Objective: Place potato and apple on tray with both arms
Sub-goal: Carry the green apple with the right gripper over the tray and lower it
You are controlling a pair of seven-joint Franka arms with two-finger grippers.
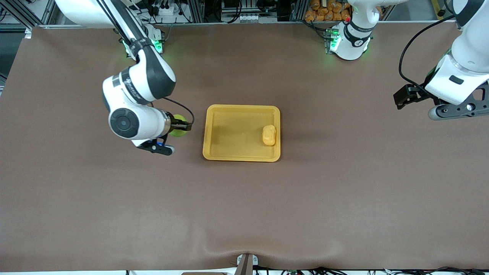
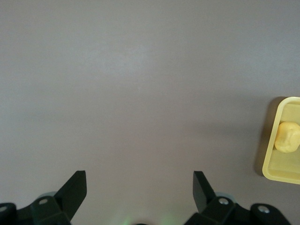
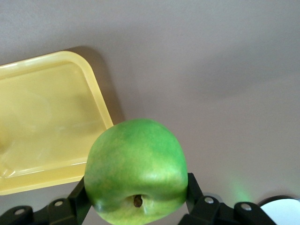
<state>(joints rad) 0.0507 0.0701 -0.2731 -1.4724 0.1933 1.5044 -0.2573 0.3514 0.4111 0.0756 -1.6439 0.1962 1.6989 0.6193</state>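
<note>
One fruit remained: the potato (image 1: 269, 135) lay in the tray (image 1: 214, 151) mid-frame, while the right gripper (image 1: 182, 125) pinched the apple (image 1: 177, 131) beside the tray, needing carrying over it. The left gripper (image 2: 139, 187) waited, fingers spread, upper right of the frame.

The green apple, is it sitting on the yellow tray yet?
No, the apple is clamped in the right gripper over the table beside the tray, which holds only the potato.

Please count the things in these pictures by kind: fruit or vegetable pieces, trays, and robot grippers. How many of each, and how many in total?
Fruit or vegetable pieces: 2, the potato lying in the tray and the apple held by the right gripper.
Trays: 1, the tray.
Grippers: 2, the right gripper and the open left gripper, which waits over bare table.
Total: 5.
</note>
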